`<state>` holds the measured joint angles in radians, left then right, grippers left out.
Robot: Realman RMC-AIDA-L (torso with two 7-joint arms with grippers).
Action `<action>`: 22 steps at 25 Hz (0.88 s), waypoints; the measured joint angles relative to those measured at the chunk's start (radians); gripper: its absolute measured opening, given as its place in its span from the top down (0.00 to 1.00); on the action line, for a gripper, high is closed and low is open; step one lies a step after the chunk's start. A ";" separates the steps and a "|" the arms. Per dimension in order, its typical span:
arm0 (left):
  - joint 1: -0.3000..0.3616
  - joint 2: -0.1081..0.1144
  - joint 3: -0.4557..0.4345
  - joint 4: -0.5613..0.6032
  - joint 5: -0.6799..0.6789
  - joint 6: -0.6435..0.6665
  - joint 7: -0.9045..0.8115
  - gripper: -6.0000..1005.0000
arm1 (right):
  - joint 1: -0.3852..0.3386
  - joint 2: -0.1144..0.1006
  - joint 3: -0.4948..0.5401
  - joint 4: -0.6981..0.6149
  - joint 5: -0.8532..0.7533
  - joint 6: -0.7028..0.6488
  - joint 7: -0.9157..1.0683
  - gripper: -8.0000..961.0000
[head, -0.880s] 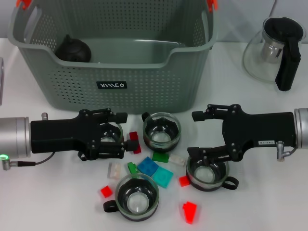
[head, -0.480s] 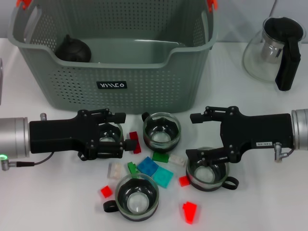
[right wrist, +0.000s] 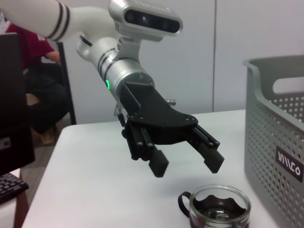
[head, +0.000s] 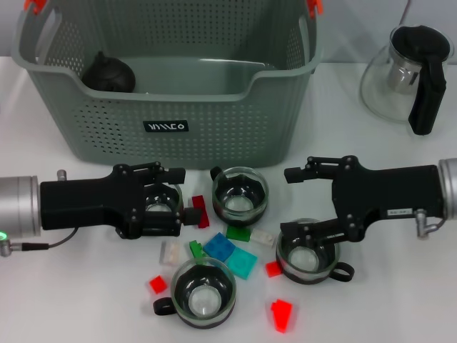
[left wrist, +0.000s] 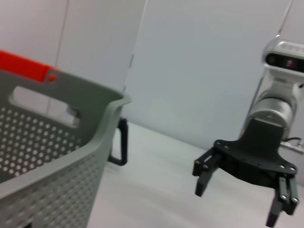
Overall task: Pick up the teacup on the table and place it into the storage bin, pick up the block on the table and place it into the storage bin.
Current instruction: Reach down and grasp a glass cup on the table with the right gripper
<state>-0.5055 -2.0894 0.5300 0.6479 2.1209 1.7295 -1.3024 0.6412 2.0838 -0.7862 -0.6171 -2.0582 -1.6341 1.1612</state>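
Note:
In the head view the grey-green storage bin (head: 171, 86) stands at the back. Three glass teacups show plainly: one in the middle (head: 240, 193), one at the front (head: 203, 293), and one (head: 307, 254) partly under my right gripper (head: 289, 200), which is open. A further teacup (head: 161, 207) lies beneath my left gripper (head: 182, 194), also open and holding nothing. Several small blocks lie between the cups, among them a blue block (head: 220, 248) and a red block (head: 280, 314). The right wrist view shows the left gripper (right wrist: 186, 164) hovering open above a teacup (right wrist: 219, 209).
A glass teapot (head: 410, 71) with a black handle stands at the back right. A dark round object (head: 107, 71) lies inside the bin at its left end. In the left wrist view the bin wall (left wrist: 57, 142) is close by, with the right gripper (left wrist: 240, 197) beyond it.
The left arm has hardly moved. The right arm moved slightly left, then back right. Both grippers stay open; cups and blocks have not moved.

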 joint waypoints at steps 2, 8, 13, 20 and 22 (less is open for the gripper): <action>0.005 -0.001 -0.002 0.004 -0.003 0.021 0.005 0.17 | -0.001 -0.004 0.000 -0.018 -0.003 -0.020 0.019 0.05; 0.007 -0.002 -0.004 0.007 -0.008 0.054 0.006 0.17 | -0.003 -0.004 -0.002 -0.141 -0.085 -0.086 0.146 0.05; 0.007 -0.005 -0.007 0.000 -0.009 0.046 0.007 0.17 | 0.010 0.002 -0.052 -0.263 -0.173 -0.131 0.281 0.05; 0.004 -0.008 -0.029 -0.003 -0.010 0.044 0.007 0.17 | 0.051 0.008 -0.158 -0.337 -0.255 -0.150 0.431 0.05; 0.004 -0.008 -0.030 -0.003 -0.010 0.044 0.008 0.17 | 0.065 0.011 -0.177 -0.340 -0.278 -0.148 0.458 0.05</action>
<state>-0.5013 -2.0969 0.5001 0.6446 2.1106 1.7732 -1.2948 0.7064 2.0948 -0.9629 -0.9568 -2.3359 -1.7824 1.6194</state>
